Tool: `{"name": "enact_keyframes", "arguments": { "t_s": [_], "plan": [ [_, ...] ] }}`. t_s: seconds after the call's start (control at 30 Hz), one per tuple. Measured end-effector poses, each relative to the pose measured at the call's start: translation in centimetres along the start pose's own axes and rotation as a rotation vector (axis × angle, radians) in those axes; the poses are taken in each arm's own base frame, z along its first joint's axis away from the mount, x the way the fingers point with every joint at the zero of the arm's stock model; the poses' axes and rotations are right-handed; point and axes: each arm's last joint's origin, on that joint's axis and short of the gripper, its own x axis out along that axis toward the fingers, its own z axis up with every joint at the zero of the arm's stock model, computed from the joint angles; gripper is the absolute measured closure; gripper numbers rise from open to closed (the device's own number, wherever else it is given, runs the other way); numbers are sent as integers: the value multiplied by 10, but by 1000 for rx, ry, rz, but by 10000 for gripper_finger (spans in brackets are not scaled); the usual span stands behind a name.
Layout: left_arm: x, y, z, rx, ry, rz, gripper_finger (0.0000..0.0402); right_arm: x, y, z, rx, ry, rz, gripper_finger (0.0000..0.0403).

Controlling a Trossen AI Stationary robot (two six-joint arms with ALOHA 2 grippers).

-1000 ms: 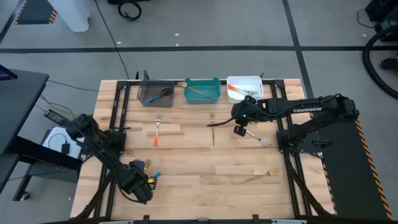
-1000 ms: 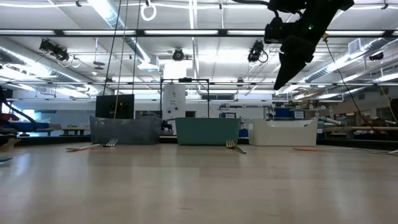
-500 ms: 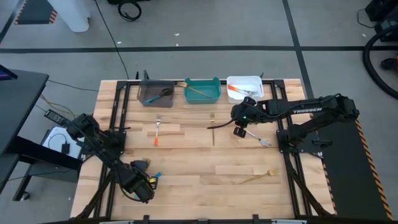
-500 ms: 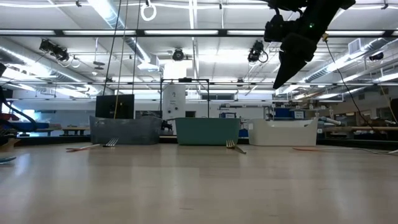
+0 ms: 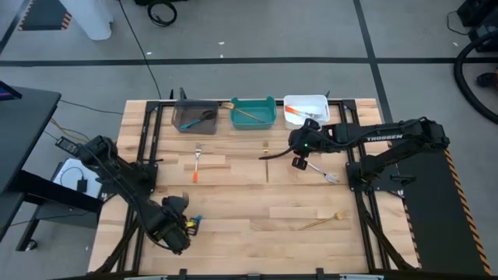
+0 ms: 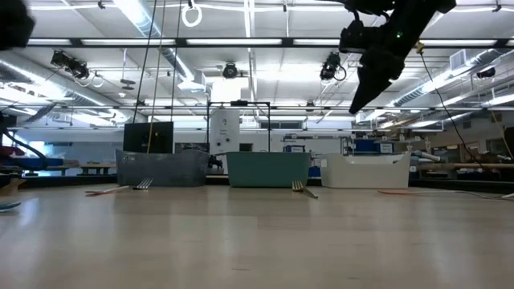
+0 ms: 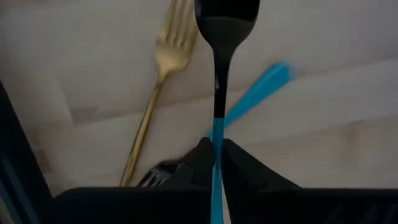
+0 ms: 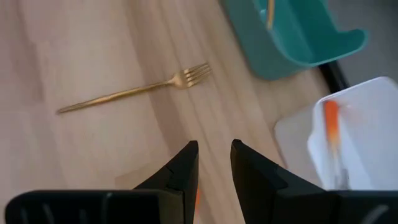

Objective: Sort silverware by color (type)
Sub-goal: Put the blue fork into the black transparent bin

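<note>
My left gripper [image 5: 177, 222] is near the table's near left corner, shut on a spoon [image 7: 219, 56] with a black bowl and a blue handle. Below it lie a gold fork [image 7: 155, 106] and another blue-handled utensil [image 7: 258, 93]. My right gripper [image 5: 299, 162] hovers open, high above the table [image 6: 357, 108], right of centre, holding nothing. An orange-handled fork [image 5: 320, 171] lies flat just beneath it. A gold fork [image 8: 137, 90] lies ahead of it. Another orange-handled fork [image 5: 197, 166] and a gold fork [image 5: 323, 222] rest flat on the wood. My left gripper pinches the spoon's blue handle [image 7: 217, 134] between its two fingers. The handle runs along the fingers, and the black bowl [image 7: 226, 15] sticks out ahead past the fingertips. The spoon is off the table top.
Three bins stand in a row at the far edge: grey [image 5: 194, 115] with a dark utensil, teal [image 5: 254, 113] with a gold one, white [image 5: 306, 107] with an orange one. Bare wood lies in the table's middle and near side.
My left gripper has risen from the table's near left area with the spoon, drifting slightly toward the far edge; its arm now shows at the low view's upper left corner. The right arm has stayed almost still.
</note>
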Motion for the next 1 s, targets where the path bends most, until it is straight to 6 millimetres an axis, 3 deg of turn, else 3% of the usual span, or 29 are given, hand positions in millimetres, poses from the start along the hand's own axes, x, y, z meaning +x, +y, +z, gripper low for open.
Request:
{"name": "enact_keyframes", "arguments": {
  "t_s": [0.2, 0.43, 0.7, 0.87, 1.0],
  "plan": [
    [-42, -7, 47, -19, -249, 0, 379, 3, -12, 11, 29, -91, -92, 302],
    [-83, -13, 140, 64, -587, 6, 378, 5, -40, 28, 189, -250, -294, 302],
    [-85, 3, 258, 229, -641, 296, 377, 10, -79, 32, 220, -277, -451, 302],
    [-83, 10, 329, 324, -718, 335, 377, 13, -103, 26, 229, -229, -519, 302],
    [-81, 16, 374, 500, -757, 338, 377, 14, -119, 20, 263, -193, -553, 302]
  ]
}}
